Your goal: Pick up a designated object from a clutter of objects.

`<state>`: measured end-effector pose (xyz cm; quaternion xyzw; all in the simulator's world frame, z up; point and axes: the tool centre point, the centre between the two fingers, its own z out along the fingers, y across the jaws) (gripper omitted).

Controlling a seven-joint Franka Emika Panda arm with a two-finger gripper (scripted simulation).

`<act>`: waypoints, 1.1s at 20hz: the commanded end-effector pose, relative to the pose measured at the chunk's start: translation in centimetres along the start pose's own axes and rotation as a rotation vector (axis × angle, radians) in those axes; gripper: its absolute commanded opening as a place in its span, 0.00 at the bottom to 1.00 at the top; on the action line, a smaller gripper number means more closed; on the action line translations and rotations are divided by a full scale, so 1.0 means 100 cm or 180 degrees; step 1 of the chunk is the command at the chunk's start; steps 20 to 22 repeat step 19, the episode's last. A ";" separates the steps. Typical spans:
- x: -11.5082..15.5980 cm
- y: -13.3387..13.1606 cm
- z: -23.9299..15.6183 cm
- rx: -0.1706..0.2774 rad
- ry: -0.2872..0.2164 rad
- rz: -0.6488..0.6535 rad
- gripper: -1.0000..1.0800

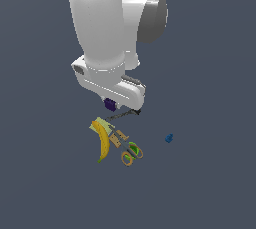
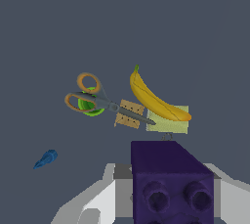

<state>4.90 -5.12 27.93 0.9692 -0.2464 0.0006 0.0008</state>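
Basically grabbed: purple block (image 2: 172, 183) clamped between gripper (image 2: 166, 196) fingers, raised clear of the floor, hanging just under the wrist in the exterior view (image 1: 110, 105). Well above the clutter: banana (image 2: 156, 98), scissors (image 2: 100, 101), pale yellow-green piece (image 2: 171, 123), tan bit (image 2: 128, 114). Blue block (image 1: 169, 138) well apart, untouched. Pick looks done; probably only lifting higher or holding left.

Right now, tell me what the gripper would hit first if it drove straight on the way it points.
Likely the yellow-green piece. The gripper, shut on the purple block, points down toward the yellow-green piece and banana; depth is unclear.
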 end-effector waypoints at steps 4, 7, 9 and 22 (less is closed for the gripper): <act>-0.012 -0.024 -0.044 -0.0002 -0.0003 0.0001 0.00; -0.016 -0.033 -0.060 0.0000 -0.0003 0.0000 0.00; -0.017 -0.038 -0.068 0.0000 -0.0003 0.0000 0.00; -0.018 -0.044 -0.078 0.0004 -0.0005 -0.0002 0.00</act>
